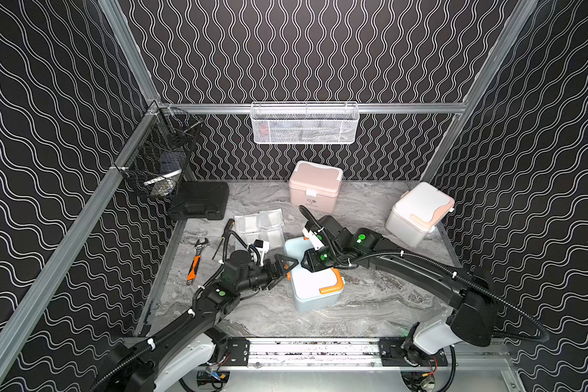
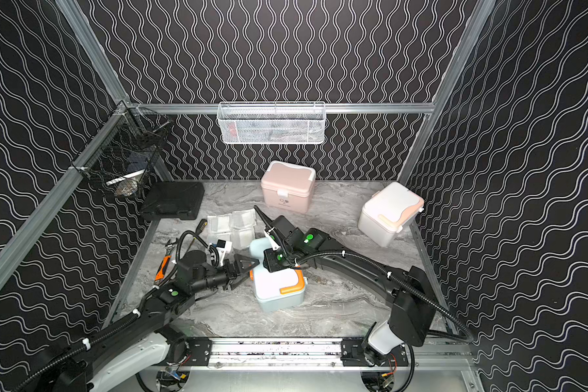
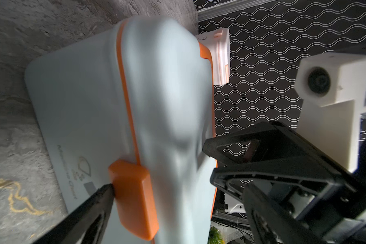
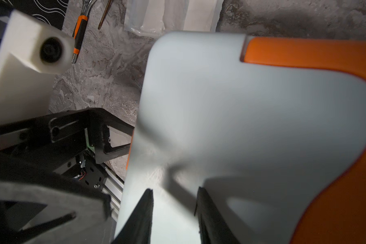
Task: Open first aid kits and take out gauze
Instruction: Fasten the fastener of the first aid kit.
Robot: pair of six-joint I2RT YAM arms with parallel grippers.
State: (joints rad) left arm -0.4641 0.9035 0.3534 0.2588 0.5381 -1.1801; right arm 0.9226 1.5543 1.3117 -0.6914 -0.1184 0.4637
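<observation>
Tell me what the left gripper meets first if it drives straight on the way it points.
The pale blue-grey kit: the open left gripper straddles its side, one fingertip seemingly at the orange latch.

The pale blue-grey kit (image 1: 311, 288) has orange trim; the table (image 1: 387, 298) is grey-veined marble

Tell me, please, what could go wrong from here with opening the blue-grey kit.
The left gripper touches the orange latch with one fingertip only, so it may slip off. The right gripper sits right over the lid of the blue-grey kit and could block it from lifting. Both grippers stand close together and might collide.
</observation>
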